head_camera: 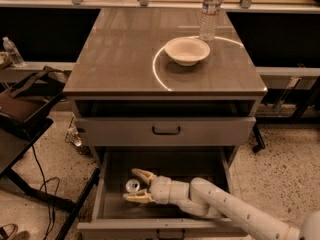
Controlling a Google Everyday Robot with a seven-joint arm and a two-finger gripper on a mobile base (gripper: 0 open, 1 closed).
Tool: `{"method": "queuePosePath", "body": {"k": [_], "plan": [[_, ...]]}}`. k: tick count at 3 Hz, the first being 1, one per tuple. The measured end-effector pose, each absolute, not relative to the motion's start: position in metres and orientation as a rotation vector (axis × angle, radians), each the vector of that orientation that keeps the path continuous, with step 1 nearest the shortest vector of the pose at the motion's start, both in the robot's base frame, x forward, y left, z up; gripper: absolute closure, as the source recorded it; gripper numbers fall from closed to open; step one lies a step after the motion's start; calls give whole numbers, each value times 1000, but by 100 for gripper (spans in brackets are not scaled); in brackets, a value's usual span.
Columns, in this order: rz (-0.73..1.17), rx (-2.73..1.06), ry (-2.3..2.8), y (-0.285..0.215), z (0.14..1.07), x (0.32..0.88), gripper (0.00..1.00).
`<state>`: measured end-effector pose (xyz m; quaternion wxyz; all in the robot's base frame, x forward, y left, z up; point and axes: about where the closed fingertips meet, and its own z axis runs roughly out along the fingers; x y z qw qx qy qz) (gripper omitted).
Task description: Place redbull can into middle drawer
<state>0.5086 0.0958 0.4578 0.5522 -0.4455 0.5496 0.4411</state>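
The redbull can (pixel 132 186) stands upright on the floor of the middle drawer (pixel 114 210), which is pulled out at the bottom of the cabinet; I see its silver top from above. My gripper (pixel 130 185) reaches into the drawer from the right. Its two pale fingers (pixel 144 174) are spread open on either side of the can, and the can sits between the fingertips. The arm (pixel 225 209) lies across the right part of the drawer.
A shallower drawer front with a black handle (pixel 166 130) sits shut above the open drawer. On the cabinet top (pixel 115 59) stand a white bowl (pixel 187 50) and a clear water bottle (pixel 210 11). A black chair (pixel 22 109) and cables are at the left.
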Motion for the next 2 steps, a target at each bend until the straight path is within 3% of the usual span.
{"method": "queuePosePath", "body": {"k": [1,2], "plan": [[1045,-1054,1298,97,458,508,0],[1045,-1054,1298,97,458,508,0]]}}
